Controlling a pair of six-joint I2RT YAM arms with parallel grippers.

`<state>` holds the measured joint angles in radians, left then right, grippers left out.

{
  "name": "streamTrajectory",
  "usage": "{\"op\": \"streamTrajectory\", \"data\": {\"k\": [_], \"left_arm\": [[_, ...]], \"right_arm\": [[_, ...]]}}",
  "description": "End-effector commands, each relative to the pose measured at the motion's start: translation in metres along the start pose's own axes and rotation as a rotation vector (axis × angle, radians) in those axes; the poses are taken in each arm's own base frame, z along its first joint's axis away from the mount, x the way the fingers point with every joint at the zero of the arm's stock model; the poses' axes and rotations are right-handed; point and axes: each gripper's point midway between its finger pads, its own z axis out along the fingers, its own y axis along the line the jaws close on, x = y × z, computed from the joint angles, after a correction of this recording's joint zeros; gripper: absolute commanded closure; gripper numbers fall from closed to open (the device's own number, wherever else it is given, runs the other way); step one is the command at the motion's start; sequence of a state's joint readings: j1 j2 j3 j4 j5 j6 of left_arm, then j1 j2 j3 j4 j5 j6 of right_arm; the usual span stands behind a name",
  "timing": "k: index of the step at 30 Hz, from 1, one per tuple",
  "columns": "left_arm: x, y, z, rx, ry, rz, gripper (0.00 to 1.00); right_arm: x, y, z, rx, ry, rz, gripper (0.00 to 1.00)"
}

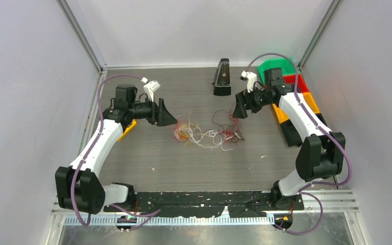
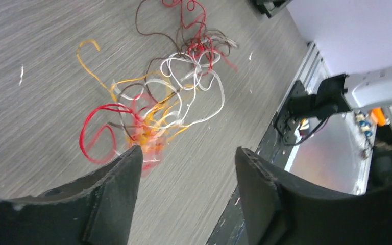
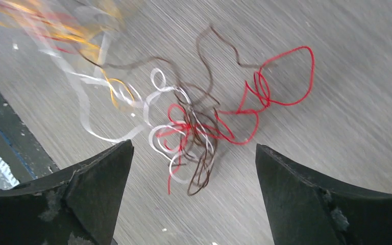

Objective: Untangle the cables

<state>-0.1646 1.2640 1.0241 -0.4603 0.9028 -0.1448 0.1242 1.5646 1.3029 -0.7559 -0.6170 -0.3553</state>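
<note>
Cables [image 1: 209,133] lie as a loose tangle on the middle of the grey table [image 1: 148,153], between our two grippers. We see the left gripper [image 1: 173,121] just beside the orange and yellow end, its fingers [image 2: 112,199] apart with no strand between them. The right gripper [image 1: 236,113] is near the red and brown end, opened wide, also gripping no strand.

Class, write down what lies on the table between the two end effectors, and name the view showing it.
The cables, a loose tangle, lie between the left end effector and right end effector; the top external view shows this.
</note>
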Motion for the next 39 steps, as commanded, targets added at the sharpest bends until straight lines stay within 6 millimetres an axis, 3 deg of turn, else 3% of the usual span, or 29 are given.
{"op": "streamTrajectory", "data": {"k": [1, 5, 8, 13, 16, 21, 27, 29, 30, 32, 36, 39], "left_arm": [[0.002, 0.027, 0.016, -0.079, -0.001, -0.052, 0.29], [0.03, 0.062, 0.015, -0.172, 0.054, -0.174, 0.29], [0.043, 0.07, 0.021, -0.168, 0.06, -0.195, 0.31], [0.053, 0.091, 0.041, -0.145, 0.081, -0.251, 0.36], [0.058, 0.097, 0.053, -0.117, 0.12, -0.276, 0.38], [0.076, 0.104, 0.064, -0.114, 0.181, -0.335, 0.38], [0.101, 0.101, 0.071, -0.116, 0.234, -0.352, 0.39], [0.104, 0.102, 0.073, -0.12, 0.24, -0.367, 0.54], [0.103, 0.102, 0.073, -0.12, 0.237, -0.371, 0.7], [0.097, 0.099, 0.067, -0.123, 0.242, -0.353, 0.98], [0.068, 0.088, 0.033, -0.137, 0.187, -0.306, 1.0], [0.04, 0.081, -0.005, -0.175, 0.084, -0.232, 1.0]], "right_arm": [[-0.039, 0.044, 0.004, -0.112, -0.08, -0.11, 0.04], [-0.036, 0.068, 0.026, -0.176, -0.049, -0.132, 0.01], [-0.037, 0.091, 0.048, -0.241, -0.033, -0.132, 0.09], [-0.041, 0.134, 0.091, -0.329, -0.031, -0.133, 0.13], [-0.041, 0.146, 0.123, -0.35, -0.027, -0.103, 0.13], [-0.022, 0.157, 0.17, -0.347, 0.036, -0.108, 0.1], [0.013, 0.144, 0.21, -0.261, 0.105, -0.087, 0.14], [0.018, 0.135, 0.216, -0.209, 0.113, -0.098, 0.23], [0.019, 0.128, 0.218, -0.171, 0.114, -0.103, 0.27], [0.019, 0.119, 0.215, -0.117, 0.123, -0.129, 0.41], [0.018, 0.091, 0.191, 0.033, 0.139, -0.204, 0.76], [0.019, 0.071, 0.162, 0.099, 0.155, -0.218, 0.84]]}}
